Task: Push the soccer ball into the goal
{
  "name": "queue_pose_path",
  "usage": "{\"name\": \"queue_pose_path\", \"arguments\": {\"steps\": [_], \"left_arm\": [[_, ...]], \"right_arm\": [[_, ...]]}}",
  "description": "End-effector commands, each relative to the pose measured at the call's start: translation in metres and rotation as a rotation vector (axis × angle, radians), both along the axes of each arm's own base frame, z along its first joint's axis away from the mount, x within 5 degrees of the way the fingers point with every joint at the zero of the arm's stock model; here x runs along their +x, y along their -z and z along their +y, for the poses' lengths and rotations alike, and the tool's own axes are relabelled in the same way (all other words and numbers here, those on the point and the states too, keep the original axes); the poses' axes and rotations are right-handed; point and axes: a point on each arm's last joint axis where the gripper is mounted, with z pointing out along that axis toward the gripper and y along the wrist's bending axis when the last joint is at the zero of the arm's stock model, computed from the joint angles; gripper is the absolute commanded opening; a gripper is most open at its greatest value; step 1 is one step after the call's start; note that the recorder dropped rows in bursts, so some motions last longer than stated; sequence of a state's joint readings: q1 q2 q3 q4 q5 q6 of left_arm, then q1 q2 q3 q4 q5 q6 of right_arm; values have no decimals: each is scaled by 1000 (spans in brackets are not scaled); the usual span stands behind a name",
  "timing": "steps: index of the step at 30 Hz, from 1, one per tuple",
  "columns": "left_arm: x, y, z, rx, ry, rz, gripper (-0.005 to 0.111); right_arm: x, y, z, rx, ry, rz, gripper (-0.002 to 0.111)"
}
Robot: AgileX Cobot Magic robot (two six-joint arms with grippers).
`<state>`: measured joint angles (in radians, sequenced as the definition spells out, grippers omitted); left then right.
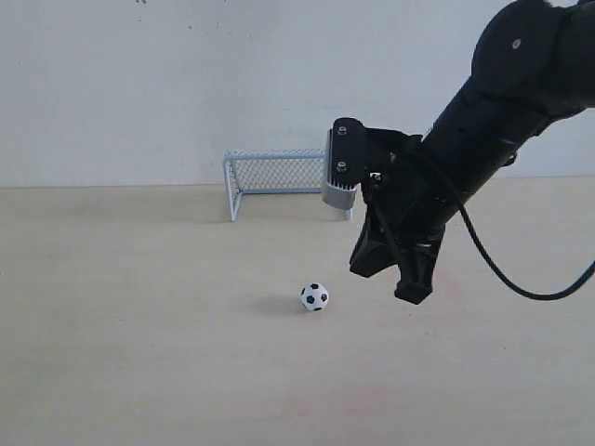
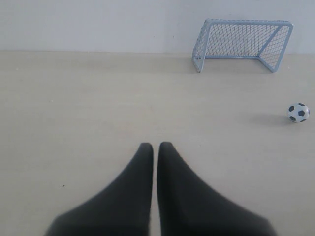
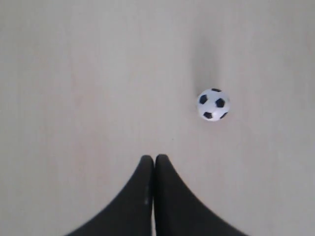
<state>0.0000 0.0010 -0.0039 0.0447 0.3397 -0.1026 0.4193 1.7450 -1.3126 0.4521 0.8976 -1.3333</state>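
The soccer ball [image 1: 314, 296] is white with black pentagon patches. Behind it, the goal [image 1: 274, 174] has a pale grey-white frame and pale mesh netting. The desk [image 1: 139, 325] is light beige. The right hand [image 3: 154, 158] and left hand [image 2: 155, 145] are black.

The soccer ball [image 1: 314, 296] sits on the pale bench [image 1: 139, 353], well in front of the goal [image 1: 276, 173], which stands at the bench's far edge by the white wall [image 1: 139, 84]. The black right arm [image 1: 493, 102] slants down from the upper right. Its fingers [image 1: 400, 265] point downward, near the ball's right side but apart from it. A grey wrist camera [image 1: 339, 177] hides the goal's right post. A black cable [image 1: 502, 274] loops beside the arm.
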Motion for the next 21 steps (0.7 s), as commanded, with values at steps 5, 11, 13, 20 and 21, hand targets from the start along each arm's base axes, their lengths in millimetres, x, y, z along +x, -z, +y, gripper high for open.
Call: {"name": "queue_pose_path", "arguments": {"steps": [5, 11, 13, 20, 21], "left_arm": [[0, 1, 0, 1, 0, 1, 4], [0, 1, 0, 1, 0, 1, 4], [0, 1, 0, 1, 0, 1, 4], [0, 1, 0, 1, 0, 1, 4], [0, 1, 0, 1, 0, 1, 4]], "right_arm": [[12, 38, 21, -37, -192, -66, 0], [16, 69, 38, -67, -251, -81, 0], [17, 76, 39, -75, -264, -83, 0], [25, 94, 42, -82, -265, -105, 0], [24, 96, 42, -79, -265, -98, 0]]}}
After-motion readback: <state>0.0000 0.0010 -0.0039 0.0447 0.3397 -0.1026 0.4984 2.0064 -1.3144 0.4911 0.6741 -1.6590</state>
